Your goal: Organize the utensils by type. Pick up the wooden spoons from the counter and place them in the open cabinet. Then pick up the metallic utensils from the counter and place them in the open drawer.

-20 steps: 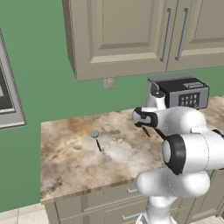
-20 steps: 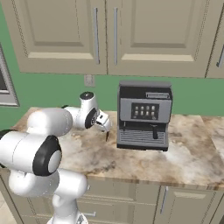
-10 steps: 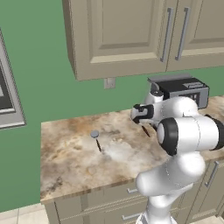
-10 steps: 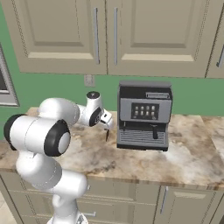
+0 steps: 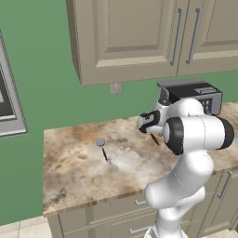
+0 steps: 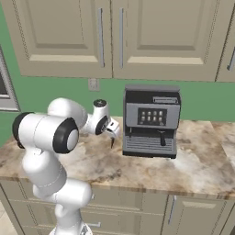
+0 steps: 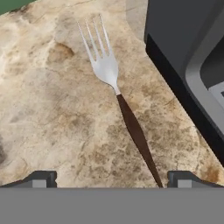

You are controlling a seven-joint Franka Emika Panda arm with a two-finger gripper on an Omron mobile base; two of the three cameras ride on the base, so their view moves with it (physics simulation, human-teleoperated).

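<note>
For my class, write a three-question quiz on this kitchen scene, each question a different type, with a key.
1. True or false: the gripper holds the fork.
2. Multiple choice: the fork lies on the counter beside A) a toaster, B) the coffee machine, C) a sink.
3. Fill in: the round-headed utensil lies on the counter to the arm's ____.

Key: 1. false, the jaws stand open above it; 2. B; 3. left.
</note>
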